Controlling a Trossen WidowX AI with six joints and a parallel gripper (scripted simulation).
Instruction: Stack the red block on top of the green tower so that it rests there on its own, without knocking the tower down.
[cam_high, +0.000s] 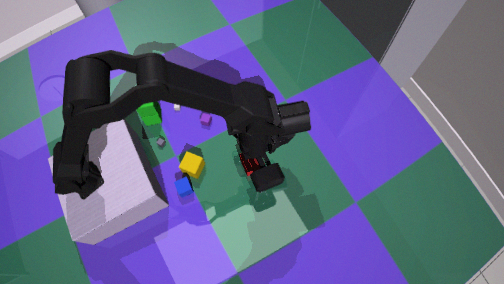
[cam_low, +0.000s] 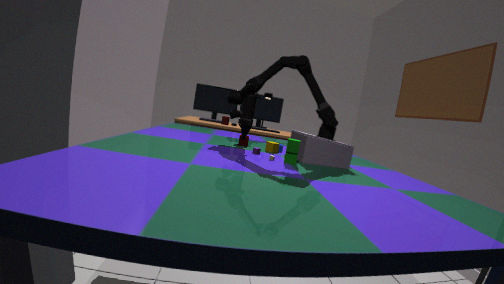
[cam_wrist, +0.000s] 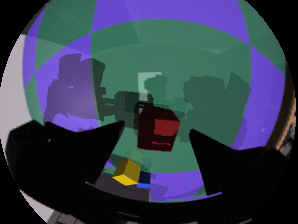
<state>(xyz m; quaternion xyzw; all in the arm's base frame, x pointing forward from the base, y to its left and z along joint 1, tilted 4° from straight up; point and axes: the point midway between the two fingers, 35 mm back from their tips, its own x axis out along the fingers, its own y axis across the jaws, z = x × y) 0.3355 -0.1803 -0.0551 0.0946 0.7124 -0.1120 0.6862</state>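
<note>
The red block (cam_high: 248, 165) (cam_low: 243, 142) (cam_wrist: 156, 131) sits on the table, partly hidden by the gripper in the top view. My gripper (cam_high: 256, 163) (cam_low: 244, 134) (cam_wrist: 157, 128) is open and points down at the red block. In the wrist view the block shows between the two fingertips, with a gap on each side; I cannot tell exactly how far down the tips reach. The green tower (cam_high: 149, 114) (cam_low: 293, 146) is two green blocks, one on the other, standing upright beside the pale box. I cannot make the tower out in the wrist view.
A yellow block (cam_high: 192, 164) (cam_low: 272, 147) (cam_wrist: 126, 173) and a blue block (cam_high: 183, 187) (cam_wrist: 143, 185) lie between gripper and pale box (cam_high: 116, 207) (cam_low: 325, 152). Small purple (cam_high: 205, 119) (cam_low: 256, 151), white (cam_high: 177, 107) (cam_low: 272, 158) and grey (cam_high: 161, 141) cubes lie near the tower.
</note>
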